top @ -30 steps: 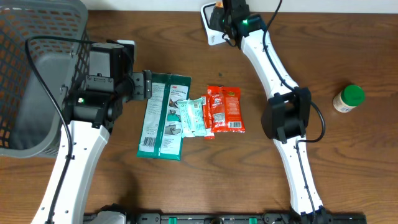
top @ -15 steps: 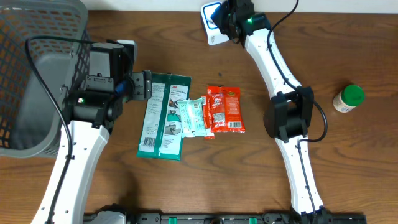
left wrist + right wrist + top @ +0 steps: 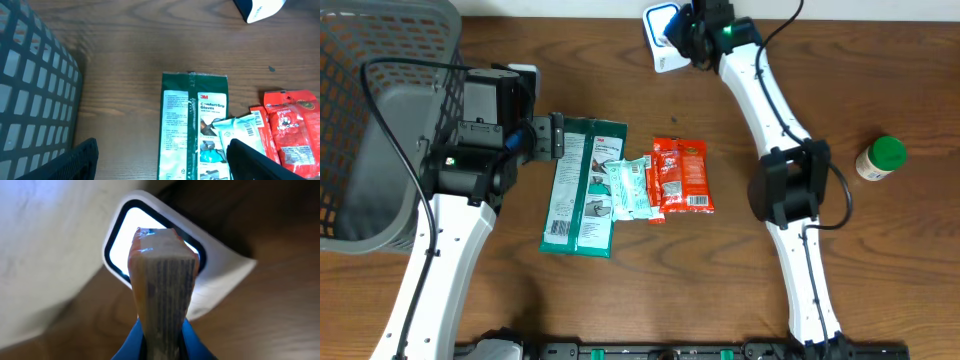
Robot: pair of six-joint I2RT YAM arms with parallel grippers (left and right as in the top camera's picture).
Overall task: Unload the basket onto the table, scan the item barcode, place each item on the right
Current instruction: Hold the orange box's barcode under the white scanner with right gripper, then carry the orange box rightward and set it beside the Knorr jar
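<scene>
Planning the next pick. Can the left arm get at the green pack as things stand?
Probably yes. The left gripper is open and hovers at one end of the green pack, with nothing between them. Only a white pouch overlaps the pack's other side.

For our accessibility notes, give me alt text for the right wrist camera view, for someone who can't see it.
The right gripper holds a small packet with orange edges upright, dark barcode-like lines showing on its face, in front of a white scanner whose dark-rimmed window glows. A brown wooden table lies beneath.
</scene>
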